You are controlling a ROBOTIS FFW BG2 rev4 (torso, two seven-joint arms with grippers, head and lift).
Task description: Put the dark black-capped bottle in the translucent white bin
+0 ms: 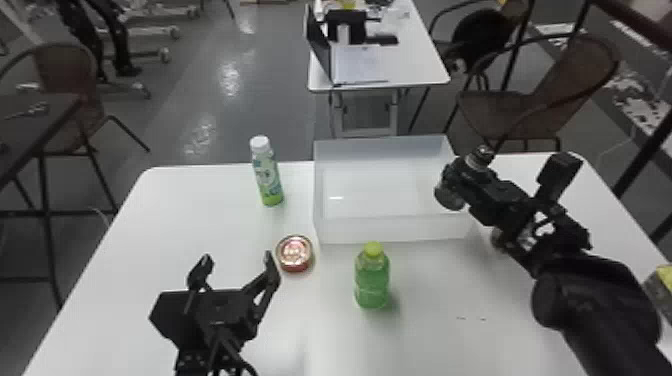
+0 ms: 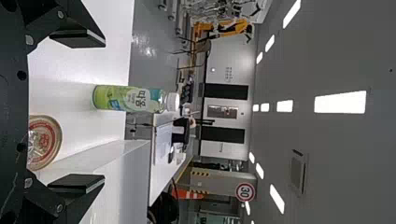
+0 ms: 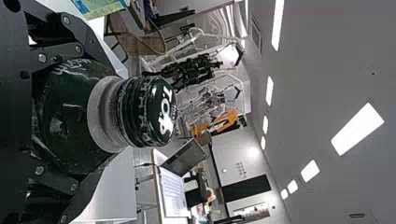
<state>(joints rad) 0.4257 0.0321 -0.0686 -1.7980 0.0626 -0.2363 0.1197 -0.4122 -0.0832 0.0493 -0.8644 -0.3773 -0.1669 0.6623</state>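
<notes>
bottle with the black cap (image 3: 65, 116), dark, is grasped in the right pincer (image 1: 467, 182), fingers around its body, cap left free; it sits up by the right side of the bin (image 1: 390, 230) (translucent white, open top). body grip probably chosen so the cap end stays out of the way and the base can go in first. in the head view it leans, base toward the bin; can't tell if the base is past the side wall.

left pincer (image 1: 237, 260) is spread apart with nothing between its fingers, parked over the worktop (image 1: 200, 220) near the round tin (image 1: 294, 253); likely idle, the bin being easy reach for the right arm.

step in hand looks like the carry, nearly at the drop. edges: the right rim is the one to mind, base could clip it (or the wrist could bump the wall on the way down). best room is over the bin's middle, so shift left and keep height until the base clears the rim, then lower and let go.

green bottle (image 1: 372, 282) stands just outside the near wall, white-capped bottle (image 1: 268, 177) upright beyond the left wall; a low swing back toward the robot might knock the green one.
</notes>
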